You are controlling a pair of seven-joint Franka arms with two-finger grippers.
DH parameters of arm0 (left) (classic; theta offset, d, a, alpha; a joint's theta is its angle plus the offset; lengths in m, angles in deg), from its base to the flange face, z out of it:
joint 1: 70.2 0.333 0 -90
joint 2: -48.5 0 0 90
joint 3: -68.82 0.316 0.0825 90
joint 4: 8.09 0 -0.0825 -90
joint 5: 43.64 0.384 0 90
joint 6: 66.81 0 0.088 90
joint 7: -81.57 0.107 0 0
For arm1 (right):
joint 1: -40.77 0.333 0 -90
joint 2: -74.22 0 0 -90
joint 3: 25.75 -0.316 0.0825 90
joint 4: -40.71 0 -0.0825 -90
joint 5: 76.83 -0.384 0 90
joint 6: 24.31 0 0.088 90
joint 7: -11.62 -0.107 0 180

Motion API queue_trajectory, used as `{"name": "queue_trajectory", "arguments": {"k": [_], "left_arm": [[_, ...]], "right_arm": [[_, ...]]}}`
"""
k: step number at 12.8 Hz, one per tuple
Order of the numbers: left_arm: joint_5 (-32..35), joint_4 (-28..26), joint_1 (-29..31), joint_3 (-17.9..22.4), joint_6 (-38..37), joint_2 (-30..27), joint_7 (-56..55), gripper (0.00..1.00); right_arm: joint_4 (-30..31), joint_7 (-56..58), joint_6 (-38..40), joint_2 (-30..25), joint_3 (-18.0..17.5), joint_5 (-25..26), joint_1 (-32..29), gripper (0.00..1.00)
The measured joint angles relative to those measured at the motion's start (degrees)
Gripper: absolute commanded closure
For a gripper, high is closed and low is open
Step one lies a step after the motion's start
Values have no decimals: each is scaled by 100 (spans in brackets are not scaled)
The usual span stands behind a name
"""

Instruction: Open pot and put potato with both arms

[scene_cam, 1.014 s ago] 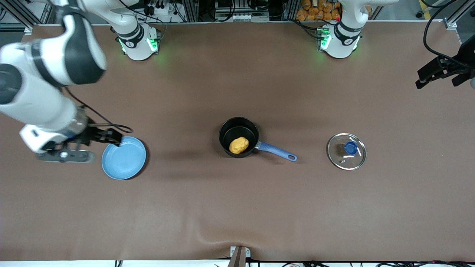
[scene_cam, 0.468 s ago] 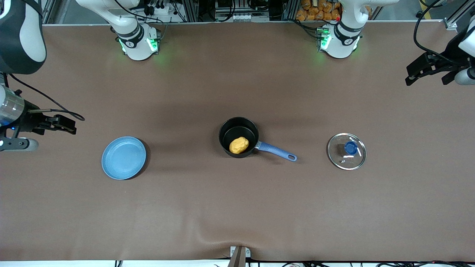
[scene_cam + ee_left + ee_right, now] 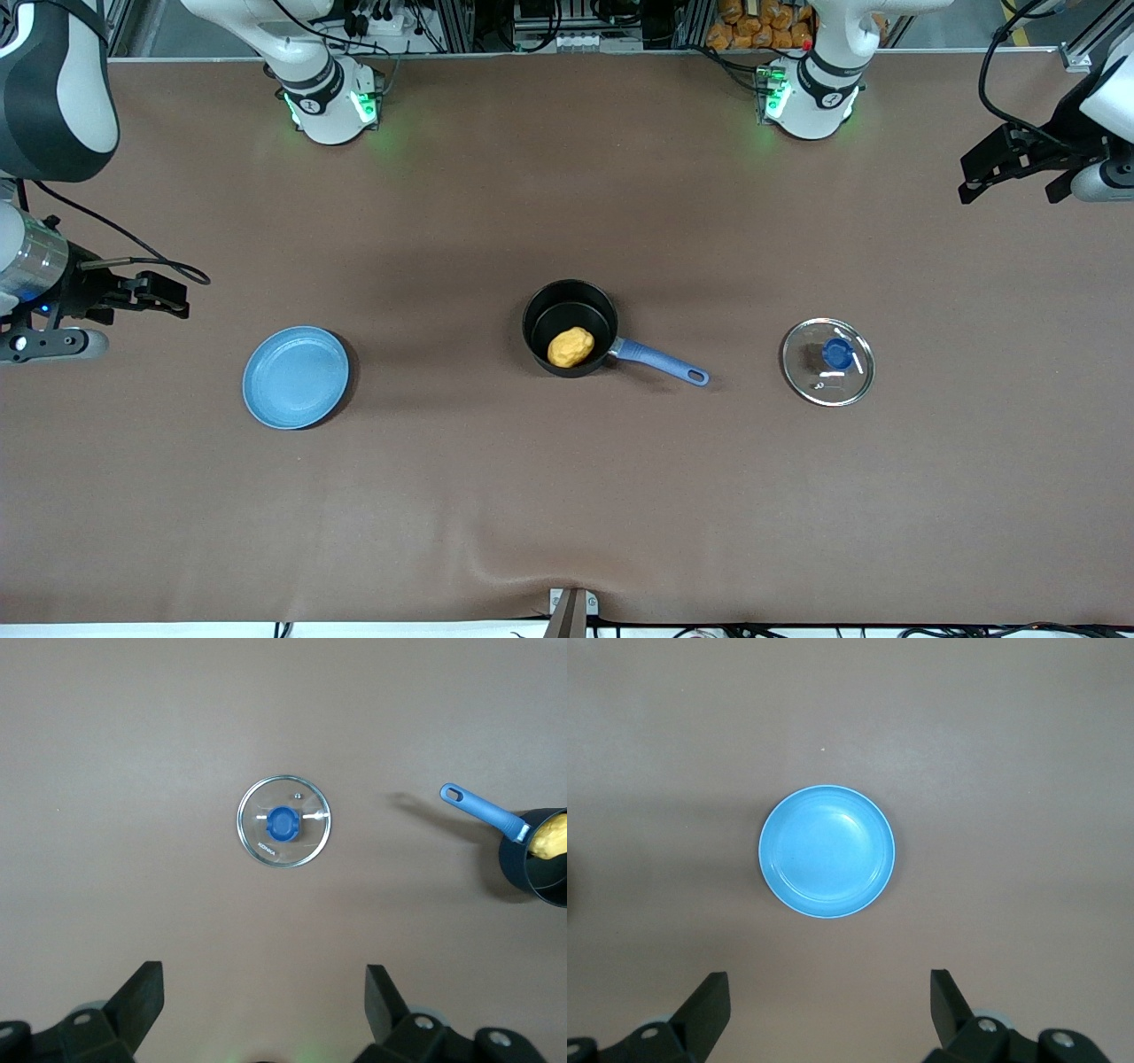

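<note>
The black pot (image 3: 570, 310) with its long blue handle (image 3: 663, 362) stands open at the table's middle. The yellow-orange potato (image 3: 570, 346) lies inside it. The pot's edge and the potato (image 3: 551, 835) also show in the left wrist view. The glass lid (image 3: 827, 361) with the blue knob lies flat on the table toward the left arm's end; it also shows in the left wrist view (image 3: 284, 822). My left gripper (image 3: 974, 183) is open and empty, raised at the left arm's end of the table. My right gripper (image 3: 168, 297) is open and empty, raised at the right arm's end.
A flat blue plate (image 3: 295, 377) lies on the table between the pot and the right arm's end; it also shows in the right wrist view (image 3: 827, 850). The brown table cover has a small ripple (image 3: 532, 571) at its near edge.
My right gripper has pulled away from over the blue plate toward the right arm's end of the table and risen. My left gripper has shifted slightly inward. Pot, potato and lid have not moved.
</note>
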Motion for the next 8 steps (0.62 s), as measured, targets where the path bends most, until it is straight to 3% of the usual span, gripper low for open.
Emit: {"name": "queue_trajectory", "arguments": {"k": [8], "left_arm": [[0, -4, -4, -135, 27, 1, 0, 0]], "right_arm": [[524, 0, -266, -798, 45, -78, -187, 0]]}}
